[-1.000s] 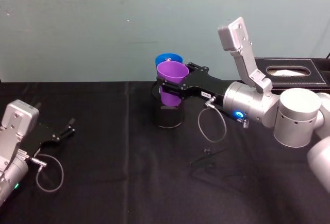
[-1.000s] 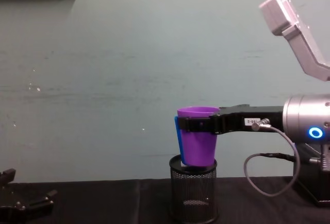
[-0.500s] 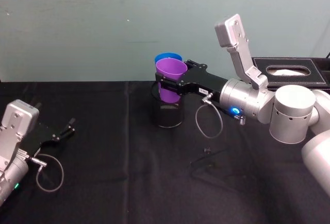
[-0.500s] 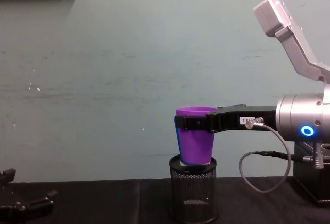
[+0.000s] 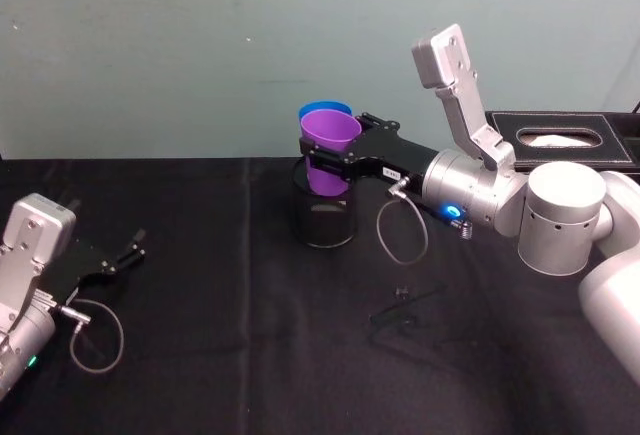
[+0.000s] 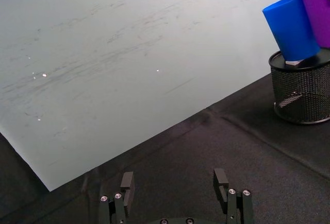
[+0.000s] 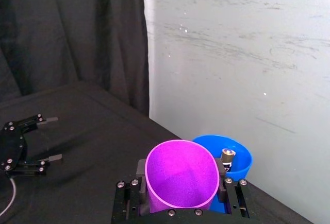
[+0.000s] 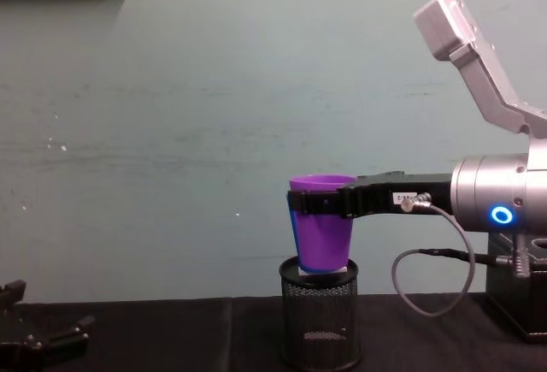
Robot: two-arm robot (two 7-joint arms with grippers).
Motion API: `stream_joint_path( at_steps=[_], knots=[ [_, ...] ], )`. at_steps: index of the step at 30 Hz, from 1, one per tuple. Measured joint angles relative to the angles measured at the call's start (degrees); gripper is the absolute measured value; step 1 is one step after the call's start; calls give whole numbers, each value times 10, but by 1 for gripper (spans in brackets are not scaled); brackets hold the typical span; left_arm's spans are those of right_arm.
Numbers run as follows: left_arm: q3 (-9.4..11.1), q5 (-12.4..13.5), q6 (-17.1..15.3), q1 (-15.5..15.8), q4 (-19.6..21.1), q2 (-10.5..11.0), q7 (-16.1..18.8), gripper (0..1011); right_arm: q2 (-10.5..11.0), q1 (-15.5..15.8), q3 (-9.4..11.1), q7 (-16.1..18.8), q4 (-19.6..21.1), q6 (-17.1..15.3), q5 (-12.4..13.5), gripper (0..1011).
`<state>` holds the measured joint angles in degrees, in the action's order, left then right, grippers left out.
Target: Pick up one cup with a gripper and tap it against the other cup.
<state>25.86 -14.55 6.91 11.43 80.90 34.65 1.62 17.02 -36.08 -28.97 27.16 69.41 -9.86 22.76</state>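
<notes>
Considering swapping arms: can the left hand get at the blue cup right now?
Probably yes, if it stretches. The left hand is open and the blue cup's side facing it is uncovered; the right hand holds the purple cup beside it.

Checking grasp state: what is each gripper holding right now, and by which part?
The right gripper holds the purple cup, jaws clamped across its upper wall just below the rim. The left gripper is open and empty.
</notes>
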Motion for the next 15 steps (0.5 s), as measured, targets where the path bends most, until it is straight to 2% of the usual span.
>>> stream_joint_path(
  at_steps=[15],
  knots=[
    [0,0,0,0,0,0,0,1000,-9,-11,5,-2,-16,-1,-7,739]
  ],
)
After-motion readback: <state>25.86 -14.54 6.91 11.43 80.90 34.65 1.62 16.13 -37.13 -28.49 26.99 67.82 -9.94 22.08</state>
